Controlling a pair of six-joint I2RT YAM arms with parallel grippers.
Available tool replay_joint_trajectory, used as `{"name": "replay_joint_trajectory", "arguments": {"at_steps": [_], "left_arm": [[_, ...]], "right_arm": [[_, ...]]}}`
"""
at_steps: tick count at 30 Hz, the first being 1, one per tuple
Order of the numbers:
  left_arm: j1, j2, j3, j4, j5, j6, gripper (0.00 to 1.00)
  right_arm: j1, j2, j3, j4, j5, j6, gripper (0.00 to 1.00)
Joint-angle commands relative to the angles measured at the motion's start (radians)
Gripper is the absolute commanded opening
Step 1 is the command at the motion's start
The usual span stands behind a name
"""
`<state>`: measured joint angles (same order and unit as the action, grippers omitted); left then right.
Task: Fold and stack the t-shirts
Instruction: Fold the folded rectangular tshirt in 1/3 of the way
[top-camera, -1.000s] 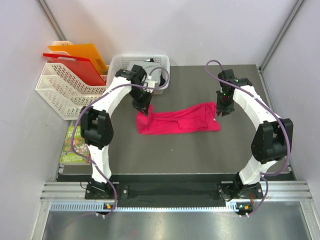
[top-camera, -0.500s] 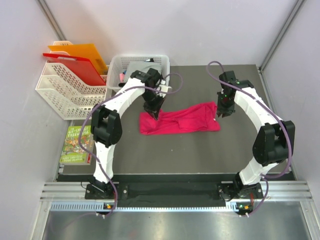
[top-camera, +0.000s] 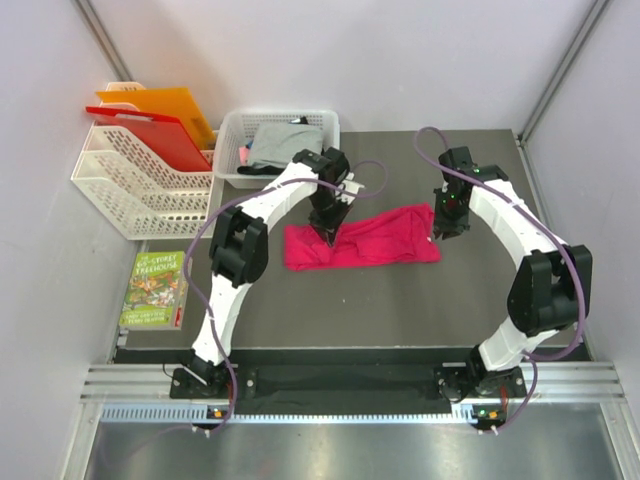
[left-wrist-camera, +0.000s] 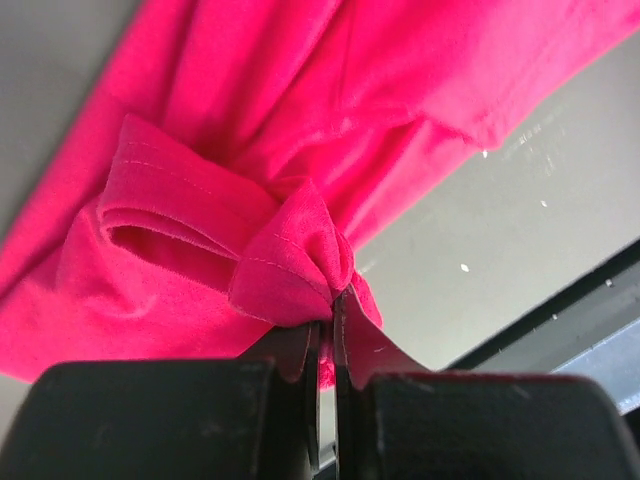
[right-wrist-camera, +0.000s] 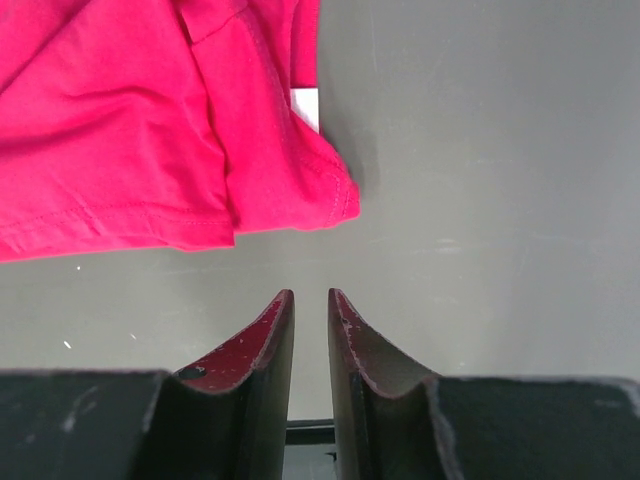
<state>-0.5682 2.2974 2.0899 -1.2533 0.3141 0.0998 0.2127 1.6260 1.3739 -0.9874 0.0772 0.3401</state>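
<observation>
The bright pink-red t-shirt lies bunched lengthwise across the middle of the dark table. My left gripper is over its left part, shut on a gathered fold of the cloth, which bulges from the fingertips. My right gripper hovers just off the shirt's right end. Its jaws stand a narrow gap apart with nothing between them, and the shirt's hem lies a little ahead of them. A grey t-shirt lies in the white basket.
The basket stands at the table's back left. Left of the table stands a white file rack with an orange folder and a red folder. A green book lies beside the table's left edge.
My left gripper has carried a fold of the shirt's left part a little to the right. The basket's contents are uncovered. The right gripper has barely moved.
</observation>
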Motion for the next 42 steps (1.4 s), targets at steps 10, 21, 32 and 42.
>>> {"name": "replay_joint_trajectory", "arguments": {"at_steps": [10, 21, 32, 42], "left_arm": [[-0.033, 0.054, 0.12, 0.04, -0.062, -0.049, 0.99], [0.16, -0.199, -0.042, 0.078, 0.026, -0.028, 0.99], [0.265, -0.352, -0.449, 0.242, 0.174, -0.018, 0.99], [0.232, -0.274, -0.482, 0.334, 0.146, -0.068, 0.99]], "right_arm": [[-0.006, -0.08, -0.032, 0.018, -0.031, 0.002, 0.21], [-0.004, -0.069, -0.006, 0.009, -0.024, -0.001, 0.21], [0.223, 0.099, 0.226, -0.001, -0.174, 0.068, 0.23], [0.355, 0.408, 0.525, 0.139, -0.499, 0.235, 0.23]]}}
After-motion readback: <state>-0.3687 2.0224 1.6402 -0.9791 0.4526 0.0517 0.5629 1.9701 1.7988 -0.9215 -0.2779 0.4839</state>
